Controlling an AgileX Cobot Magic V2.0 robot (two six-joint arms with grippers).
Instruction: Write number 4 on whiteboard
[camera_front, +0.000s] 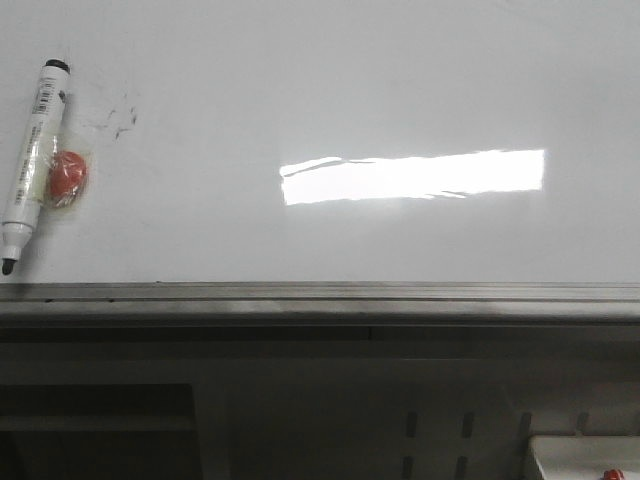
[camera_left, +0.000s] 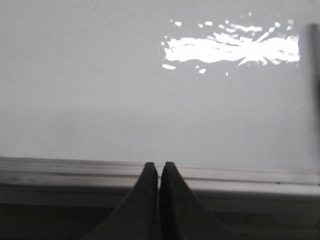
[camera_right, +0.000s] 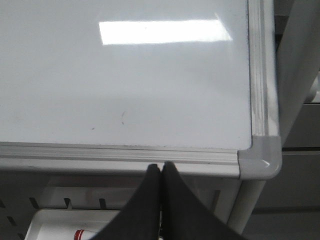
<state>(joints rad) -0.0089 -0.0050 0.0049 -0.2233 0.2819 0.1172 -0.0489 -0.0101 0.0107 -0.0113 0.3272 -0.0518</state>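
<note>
Nothing has yet been written: in the front view the whiteboard (camera_front: 400, 90) is seen bare of any number 4, with only faint grey smudges (camera_front: 122, 118) near its upper left and a bright rectangular reflection (camera_front: 412, 176) across the middle. A marker (camera_front: 30, 165) with no cap on lies on the board at the far left, tip end toward the grey lower rim (camera_front: 320, 295), and a small red object (camera_front: 67, 177) in clear wrap rests touching its side. Neither arm is shown in this view. The step in hand is judged to be the very first one, the fetching of the marker; the next move calls for an arm to be brought over the marker, its fingers spread and closed round the barrel.

In the left wrist view the left gripper (camera_left: 158, 167) is seen with its fingers pressed together and holding nothing, poised just off the board's rim. The marker is not shown here, and a dark blurred strip at the picture's edge cannot be identified.

In the right wrist view the right gripper (camera_right: 160, 167) is likewise seen pressed together and empty, hanging off the rim near the board's rounded corner (camera_right: 260, 160). A few tiny dark flecks are visible on the white surface. Below the board a white tray with a red-marked item is cut off and cannot be made out.
</note>
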